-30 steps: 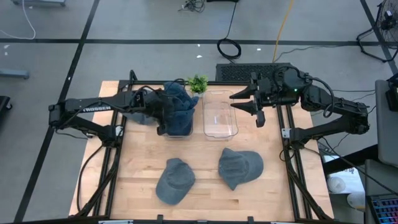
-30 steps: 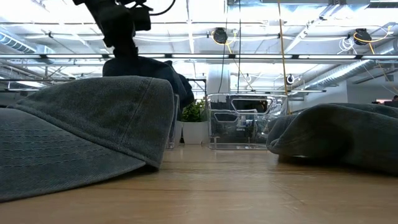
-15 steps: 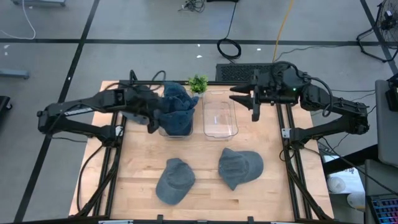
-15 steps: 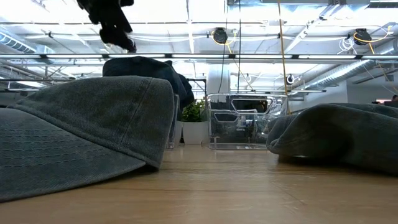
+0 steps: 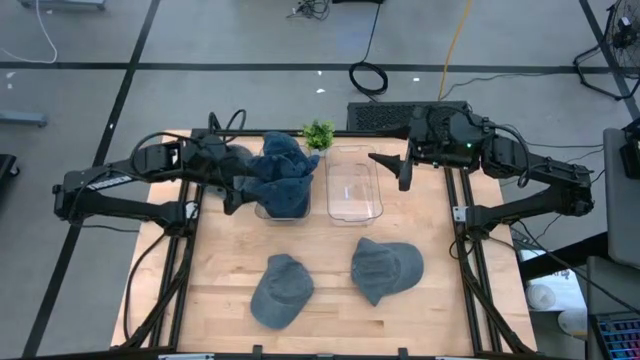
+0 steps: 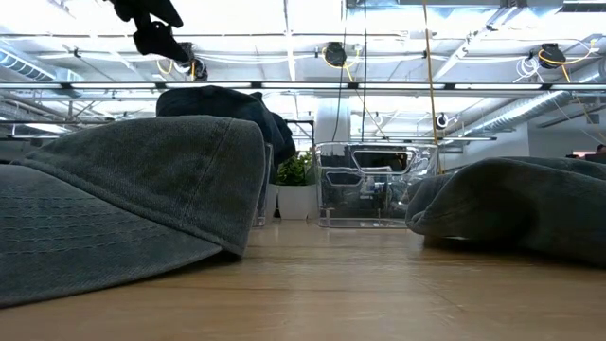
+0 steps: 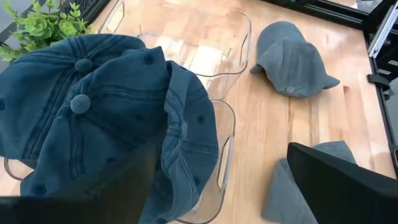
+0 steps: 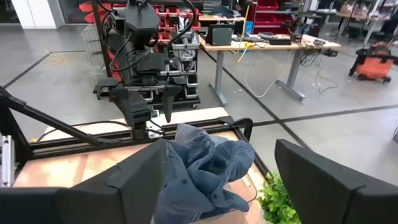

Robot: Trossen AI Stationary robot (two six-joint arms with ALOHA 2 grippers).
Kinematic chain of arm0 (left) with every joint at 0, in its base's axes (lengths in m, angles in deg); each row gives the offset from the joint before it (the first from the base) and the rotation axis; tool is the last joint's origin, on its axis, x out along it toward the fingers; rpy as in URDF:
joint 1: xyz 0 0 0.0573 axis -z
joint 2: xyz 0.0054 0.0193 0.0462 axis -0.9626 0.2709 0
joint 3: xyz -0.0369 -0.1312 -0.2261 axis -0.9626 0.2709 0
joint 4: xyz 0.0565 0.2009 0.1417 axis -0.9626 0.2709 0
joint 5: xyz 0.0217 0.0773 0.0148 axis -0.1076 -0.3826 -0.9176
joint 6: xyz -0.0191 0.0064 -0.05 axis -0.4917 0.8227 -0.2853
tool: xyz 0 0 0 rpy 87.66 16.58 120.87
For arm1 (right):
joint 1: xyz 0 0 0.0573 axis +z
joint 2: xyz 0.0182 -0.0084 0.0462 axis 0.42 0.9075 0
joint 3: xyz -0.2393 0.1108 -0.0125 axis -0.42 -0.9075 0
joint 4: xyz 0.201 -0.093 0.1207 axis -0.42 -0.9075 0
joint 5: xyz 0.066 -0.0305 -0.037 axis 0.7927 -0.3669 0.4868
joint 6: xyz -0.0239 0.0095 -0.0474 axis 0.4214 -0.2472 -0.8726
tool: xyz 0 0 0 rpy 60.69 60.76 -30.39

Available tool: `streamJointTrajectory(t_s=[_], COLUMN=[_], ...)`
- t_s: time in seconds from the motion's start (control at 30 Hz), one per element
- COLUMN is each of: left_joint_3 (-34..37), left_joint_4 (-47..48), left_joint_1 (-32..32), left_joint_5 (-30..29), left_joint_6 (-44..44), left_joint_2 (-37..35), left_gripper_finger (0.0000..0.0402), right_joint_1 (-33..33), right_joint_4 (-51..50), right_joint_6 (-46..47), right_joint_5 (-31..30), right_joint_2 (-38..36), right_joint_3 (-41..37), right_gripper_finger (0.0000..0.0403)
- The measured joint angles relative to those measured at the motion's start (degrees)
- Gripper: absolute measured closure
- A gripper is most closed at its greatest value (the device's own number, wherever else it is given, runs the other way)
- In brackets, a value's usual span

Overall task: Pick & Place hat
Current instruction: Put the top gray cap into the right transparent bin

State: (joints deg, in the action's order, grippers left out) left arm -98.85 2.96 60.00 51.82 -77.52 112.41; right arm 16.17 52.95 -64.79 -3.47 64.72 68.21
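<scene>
Workshop floor, grey and taped with dark lines, surrounded the wooden table (image 5: 230, 290) on which all items stood. Taking the clear empty bin (image 5: 355, 186) as the landmark: a second clear bin (image 5: 283, 205) sat just beside it toward the left arm and was heaped with dark blue hats (image 5: 282, 168), the pile rising above its rim. A small green plant (image 5: 318, 133) stood at the far edge between the two bins. Two grey hats lay loose on the table nearer the front: one (image 5: 386, 268) directly in front of the empty bin, the other (image 5: 281, 289) in front of the filled bin, near each other but apart.

The left gripper (image 5: 232, 192) hung above the table at the outer side of the filled bin, its jaws spread wide and holding nothing. The right gripper (image 5: 392, 168) hovered at the opposite side of the empty bin, jaws likewise apart and empty.

Assessment: the hats appeared to be soft, light washed cotton that would fold and sag when lifted; slippage looked unlikely, and nothing about them was fragile. The crown fabric, or the stiffer brim edge, seemed the soundest place to pinch. The grey hat in front of the empty bin lay clear on all sides. The bin walls were judged the main obstruction, since a limp hat could snag on a rim; the plant stood close to both bins and could be knocked.
</scene>
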Motion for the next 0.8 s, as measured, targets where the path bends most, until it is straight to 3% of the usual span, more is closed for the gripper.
streamJointTrajectory(t_s=[0.27, 0.5, 0.8], left_joint_3=[0.0, 0.0, 0.0], left_joint_4=[-1.6, -10.0, -19.2], left_joint_1=[0.0, 0.2, 0.1], left_joint_5=[0.3, 4.3, -2.3], left_joint_6=[-5.5, -8.9, -7.1], left_joint_2=[-3.0, -9.8, -18.0], left_gripper_finger=[0.0012, 0.0011, 0.0011], right_joint_1=[0.0, 0.0, 0.0], right_joint_4=[0.8, 1.1, 1.1], right_joint_6=[-0.4, -0.4, -0.4], right_joint_5=[0.2, 0.2, 0.2], right_joint_2=[0.0, 0.0, 0.0], right_joint_3=[0.0, 0.0, 0.0], right_gripper_finger=[0.0097, 0.0103, 0.0103])
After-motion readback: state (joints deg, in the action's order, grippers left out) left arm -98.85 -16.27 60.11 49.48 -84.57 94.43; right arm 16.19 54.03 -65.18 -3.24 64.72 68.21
